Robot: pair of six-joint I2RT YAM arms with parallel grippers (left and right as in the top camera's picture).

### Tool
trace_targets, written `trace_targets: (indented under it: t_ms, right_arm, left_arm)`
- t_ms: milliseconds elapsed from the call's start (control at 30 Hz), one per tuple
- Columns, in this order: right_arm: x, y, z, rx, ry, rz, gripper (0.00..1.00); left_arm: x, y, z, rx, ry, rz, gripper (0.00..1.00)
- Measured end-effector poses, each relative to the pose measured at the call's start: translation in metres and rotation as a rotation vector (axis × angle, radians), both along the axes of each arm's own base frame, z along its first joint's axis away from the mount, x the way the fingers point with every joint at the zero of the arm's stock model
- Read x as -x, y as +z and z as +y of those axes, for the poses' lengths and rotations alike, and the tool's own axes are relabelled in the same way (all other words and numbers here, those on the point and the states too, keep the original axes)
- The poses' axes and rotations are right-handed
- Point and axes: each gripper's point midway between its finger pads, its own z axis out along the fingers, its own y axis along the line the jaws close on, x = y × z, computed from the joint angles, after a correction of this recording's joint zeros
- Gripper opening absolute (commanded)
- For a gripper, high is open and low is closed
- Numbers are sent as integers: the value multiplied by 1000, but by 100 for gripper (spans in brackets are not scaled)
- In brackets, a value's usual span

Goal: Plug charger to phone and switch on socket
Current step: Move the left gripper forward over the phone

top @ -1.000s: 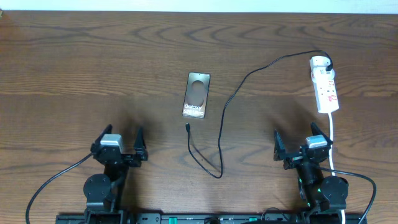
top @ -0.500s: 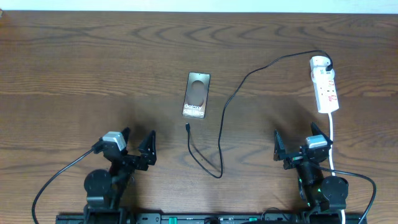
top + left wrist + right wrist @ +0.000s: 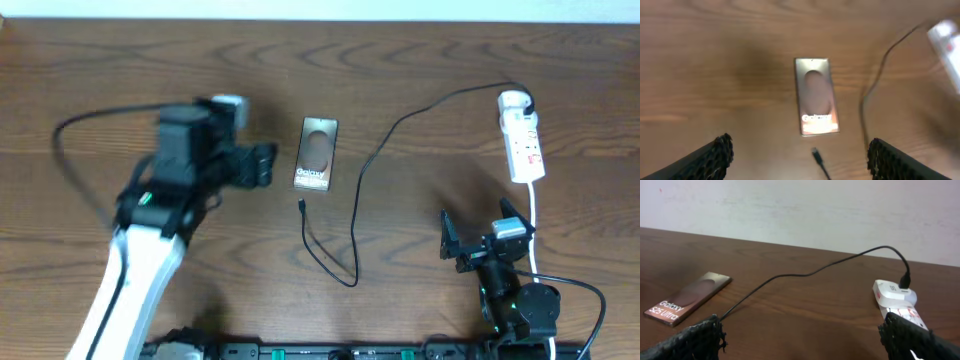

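Note:
The phone [image 3: 317,153] lies flat mid-table, brownish-gold screen with white "Galaxy" text; it also shows in the left wrist view [image 3: 816,103] and right wrist view [image 3: 689,297]. The black charger cable [image 3: 356,190] loops from its connector tip [image 3: 301,205], just below the phone, up to the white adapter [image 3: 514,100] plugged in the white power strip [image 3: 524,146]. The tip shows in the left wrist view [image 3: 816,153]. My left gripper [image 3: 262,165] is open, raised just left of the phone. My right gripper [image 3: 481,228] is open, raised at the front right, near the strip's cord.
The strip's white cord [image 3: 535,225] runs down past the right arm's base. The dark wooden table [image 3: 100,80] ends at a pale wall edge at the back. The right wrist view shows the strip and adapter [image 3: 895,294] ahead right.
My left arm has swung up from its rest at the front left and out toward the phone, blurred by motion. The right arm, phone and cable have not moved.

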Motion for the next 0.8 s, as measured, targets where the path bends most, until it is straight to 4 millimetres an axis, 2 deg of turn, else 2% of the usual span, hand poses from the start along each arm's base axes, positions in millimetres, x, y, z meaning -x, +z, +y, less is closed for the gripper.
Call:
trace_targets:
  t_ms: [100, 200, 433, 600, 800]
  right_arm:
    - [0, 0, 0, 0, 0, 0, 99]
    - [0, 0, 0, 0, 0, 0, 99]
    - [0, 0, 0, 0, 0, 0, 99]
    - [0, 0, 0, 0, 0, 0, 99]
    - [0, 0, 0, 0, 0, 0, 99]
  left_arm:
    - [-24, -12, -42, -124, -92, 20, 88]
    - [-36, -45, -71, -193, -152, 57, 87]
    - [-38, -133, -79, -303, -191, 240, 87]
    - [-50, -163, -85, -312, -190, 253, 88]
    - [-66, -174, -100, -286, -200, 199, 87]
